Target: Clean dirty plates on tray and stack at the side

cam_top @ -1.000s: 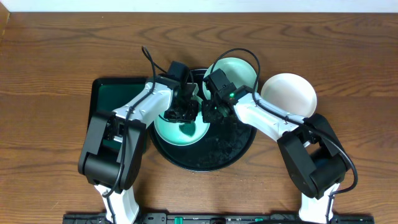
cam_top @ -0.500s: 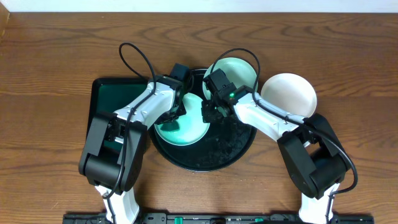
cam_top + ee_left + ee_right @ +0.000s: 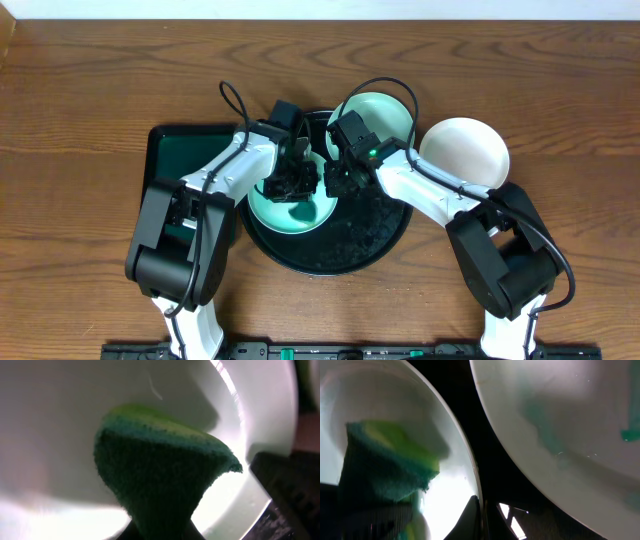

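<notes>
A pale turquoise plate [image 3: 300, 213] lies on the round black tray [image 3: 350, 240]. My left gripper [image 3: 290, 185] is shut on a green sponge [image 3: 160, 475] and presses it into this plate. My right gripper [image 3: 335, 178] is shut on the plate's right rim [image 3: 476, 495]. A second turquoise plate [image 3: 385, 115] sits at the tray's back right, with a green smear [image 3: 630, 435] in the right wrist view. A white plate [image 3: 465, 150] lies on the wood to the right of the tray.
A rectangular dark-green tray [image 3: 175, 160] lies left of the black tray, under my left arm. Brown tabletop [image 3: 100, 90] surrounds everything. Pale specks mark the front of the black tray.
My left gripper with the sponge swept left across the plate, then back to its middle. The right gripper and all plates stayed still.
</notes>
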